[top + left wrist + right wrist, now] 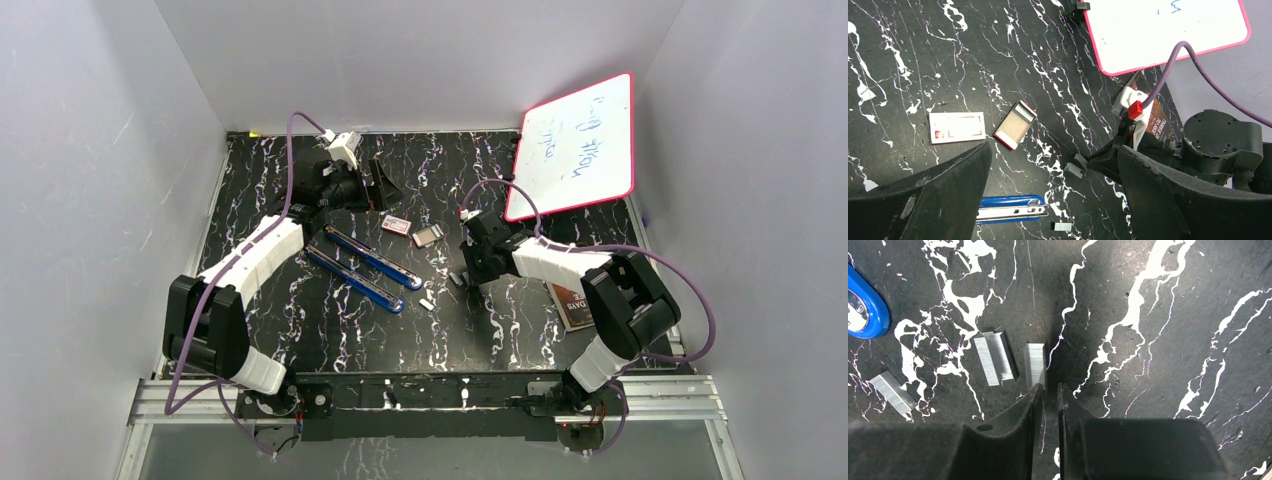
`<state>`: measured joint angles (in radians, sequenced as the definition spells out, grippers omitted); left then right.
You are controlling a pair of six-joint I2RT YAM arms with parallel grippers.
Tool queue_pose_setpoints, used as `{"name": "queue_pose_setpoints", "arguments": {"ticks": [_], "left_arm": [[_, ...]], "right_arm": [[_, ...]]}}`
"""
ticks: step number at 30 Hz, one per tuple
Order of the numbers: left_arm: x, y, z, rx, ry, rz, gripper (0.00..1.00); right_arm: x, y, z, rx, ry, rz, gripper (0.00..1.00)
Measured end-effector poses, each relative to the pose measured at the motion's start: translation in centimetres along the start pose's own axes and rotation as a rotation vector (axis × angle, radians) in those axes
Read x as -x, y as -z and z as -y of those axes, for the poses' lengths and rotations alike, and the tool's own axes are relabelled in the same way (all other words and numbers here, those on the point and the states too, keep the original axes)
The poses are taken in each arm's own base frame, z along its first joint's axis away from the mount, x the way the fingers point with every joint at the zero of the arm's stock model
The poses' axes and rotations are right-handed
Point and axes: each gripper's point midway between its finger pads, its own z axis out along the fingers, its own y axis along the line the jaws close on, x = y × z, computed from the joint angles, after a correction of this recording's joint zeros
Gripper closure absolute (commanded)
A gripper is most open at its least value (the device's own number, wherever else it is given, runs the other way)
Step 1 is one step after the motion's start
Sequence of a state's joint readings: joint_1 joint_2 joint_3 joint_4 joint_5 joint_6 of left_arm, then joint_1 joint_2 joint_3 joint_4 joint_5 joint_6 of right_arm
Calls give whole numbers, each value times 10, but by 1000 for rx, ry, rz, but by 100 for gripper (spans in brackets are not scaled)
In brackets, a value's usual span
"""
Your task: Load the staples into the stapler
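Right wrist view: black marbled worktop (1173,315) | blue stapler (865,310), far left of right pincer (1048,390) | right pincer: jaws a narrow slit apart, gripping nothing | left pincer (1054,150): spread wide, empty | staples (1035,365): one strip touching right pincer's left fingertip, two more further left.

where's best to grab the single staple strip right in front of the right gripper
Likely its two long sides near mid-length, from above: the staple strip lies flat and narrow, with a gap to the wider staple block beside it.
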<state>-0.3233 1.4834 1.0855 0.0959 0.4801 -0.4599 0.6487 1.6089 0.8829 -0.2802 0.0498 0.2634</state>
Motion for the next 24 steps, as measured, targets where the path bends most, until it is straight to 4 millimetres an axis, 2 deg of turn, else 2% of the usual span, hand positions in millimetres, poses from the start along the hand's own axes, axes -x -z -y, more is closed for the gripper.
{"name": "queue_pose_setpoints", "arguments": {"ticks": [7,15,24], "left_arm": [[0,0,0,0,-6,0,5],[0,0,0,0,-7,0,5],[0,0,0,0,-7,0,5]], "right_arm": [[1,-1,1,-6,4,3,100],[4,1,2,-15,2,17,100],[24,22,1,-26,2,108,100]]}}
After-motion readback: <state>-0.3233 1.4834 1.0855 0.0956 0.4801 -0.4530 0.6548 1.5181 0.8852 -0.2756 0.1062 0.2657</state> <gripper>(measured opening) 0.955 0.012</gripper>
